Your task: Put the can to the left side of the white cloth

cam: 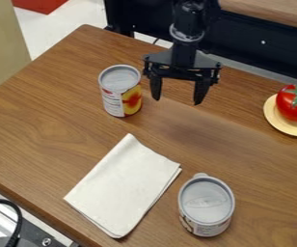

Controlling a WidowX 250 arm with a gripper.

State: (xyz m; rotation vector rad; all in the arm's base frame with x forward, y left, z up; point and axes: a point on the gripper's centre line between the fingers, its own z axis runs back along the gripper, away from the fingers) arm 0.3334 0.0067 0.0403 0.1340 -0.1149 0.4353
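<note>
The gripper [177, 99] hangs over the back of the wooden table with its two fingers spread apart and nothing between them. Just left of it, a can [121, 91] with a white, red and yellow label stands upright. A second, shorter can [206, 206] with a grey lid stands upright near the front, to the right of the cloth. The folded white cloth [124, 185] lies flat at the front, slightly tilted, its right edge a short way from the lidded can.
A red tomato [296, 102] with a green top sits on a pale yellow plate [290, 128] at the right edge of the view. The table's [32, 130] front-left edge slopes down past the cloth, with metal equipment and a black cable [17, 219] beyond it.
</note>
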